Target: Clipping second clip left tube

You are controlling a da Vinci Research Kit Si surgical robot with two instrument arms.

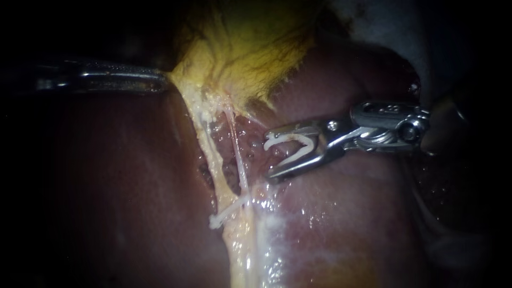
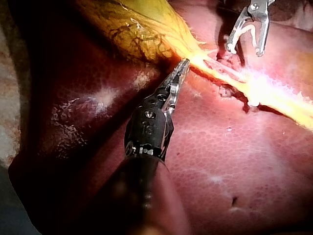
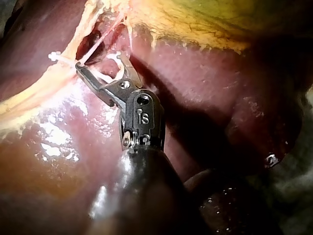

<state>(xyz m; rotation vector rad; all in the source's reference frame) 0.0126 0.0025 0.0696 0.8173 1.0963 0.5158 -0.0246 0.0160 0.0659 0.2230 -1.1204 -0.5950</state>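
Tube: probably the left pale strand, taut between gallbladder and liver, placed clip low on it. Left instrument: jaws closed, pinching gallbladder edge. Right instrument: jaws wide, holding open clip, near tube, not yet around it. Risk: snagging thin strand alongside, or closing onto placed clip.

Liver wet, glossy, smooth; gallbladder duller, fibrous; right instrument polished metal; clip white plastic.
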